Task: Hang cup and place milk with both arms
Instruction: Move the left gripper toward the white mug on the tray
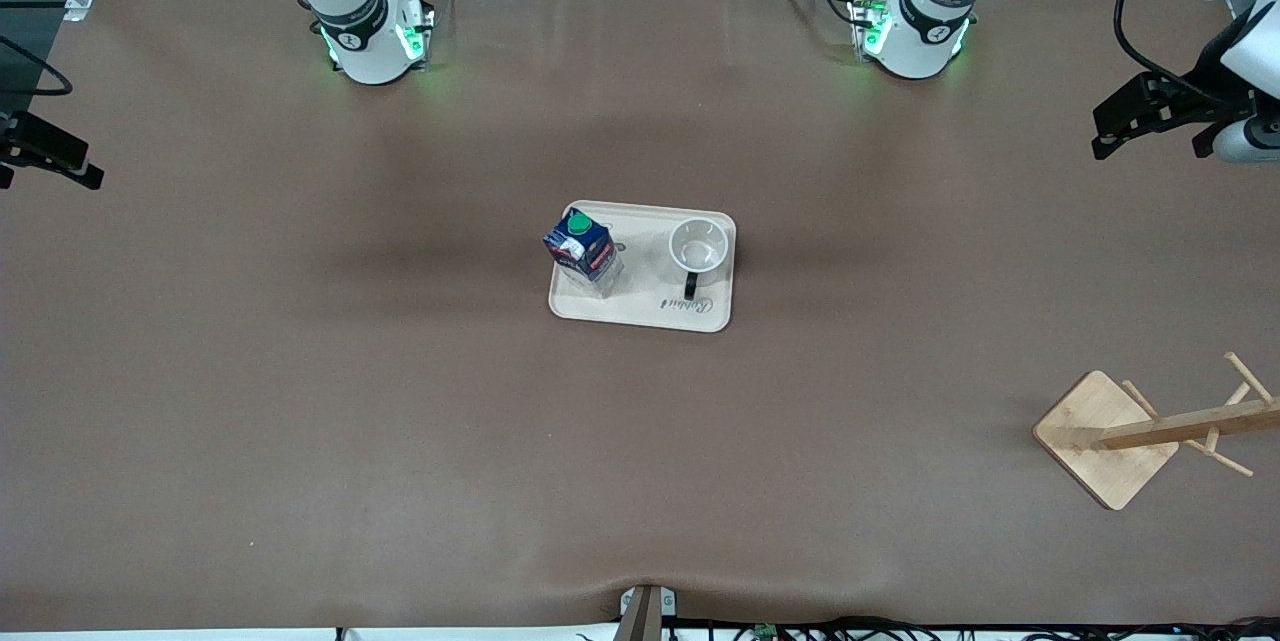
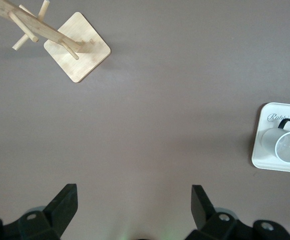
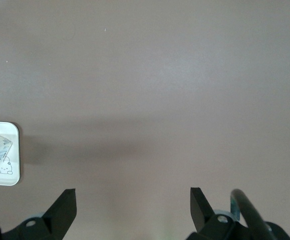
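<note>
Right gripper: we see it high over bare table at the right arm's end, fingers spread wide, nothing between them — waiting.
Milk: stands upright on the tray's end toward the right arm, green cap up, beside the cup and not touching it.
Milk, handling: we judge it a light carton whose walls would dent under a hard squeeze; take it across two flat sides at mid-height, below the cap.
Tray: pale, rounded corners, near the middle of the table; it holds both task things.
Cup: upright on the tray's end toward the left arm, mouth open upward, black handle turned toward the front camera.
Cup, handling: rigid, glazed, likely slippery and breakable if dropped — we would pinch the rim wall away from the handle, leaving the loop free for a peg.
Rack: wooden stand with pegs, near the left arm's end, nearer the front camera than the tray and well apart from it.
Left gripper: hangs over bare table toward the left arm's end, fingers apart, empty.
</note>
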Controlling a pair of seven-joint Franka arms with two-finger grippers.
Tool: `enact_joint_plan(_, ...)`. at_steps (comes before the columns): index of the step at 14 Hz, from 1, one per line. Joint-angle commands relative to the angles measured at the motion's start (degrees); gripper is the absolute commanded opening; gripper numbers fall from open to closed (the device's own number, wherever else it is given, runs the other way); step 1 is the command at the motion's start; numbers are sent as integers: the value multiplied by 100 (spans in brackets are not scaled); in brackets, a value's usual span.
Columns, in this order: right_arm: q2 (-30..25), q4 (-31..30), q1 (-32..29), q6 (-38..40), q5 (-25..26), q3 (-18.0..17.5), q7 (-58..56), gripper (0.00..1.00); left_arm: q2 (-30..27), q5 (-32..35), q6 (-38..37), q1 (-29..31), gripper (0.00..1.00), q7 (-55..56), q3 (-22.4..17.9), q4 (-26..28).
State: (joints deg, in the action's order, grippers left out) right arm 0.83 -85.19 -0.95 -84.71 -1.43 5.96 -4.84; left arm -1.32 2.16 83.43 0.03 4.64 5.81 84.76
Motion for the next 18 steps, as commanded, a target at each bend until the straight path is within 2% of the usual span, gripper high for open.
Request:
enact_joint_plan(1,31,99,-107,69,-6,-77,62,100,0,-75,-81,32,100,-103,25,-74)
enact_joint_plan(6,31,108,-98,69,-6,-77,53,100,44,-22,-73,-56,100,20,78,-65)
enact_joint_plan(10,31,108,-98,60,-6,-77,62,100,193,-49,-11,-64,100,55,412,172)
enact_joint_plan(13,31,108,-89,52,-6,-77,53,100,352,-93,373,-65,100,606,894,460)
enact_joint_plan(16,57,117,-98,34,-6,-77,44,100,378,-14,1418,-56,100,1494,1597,1251)
enact_joint_plan(18,57,117,-81,7,-6,-77,53,100,614,-13,1912,-100,100,1663,1940,1533)
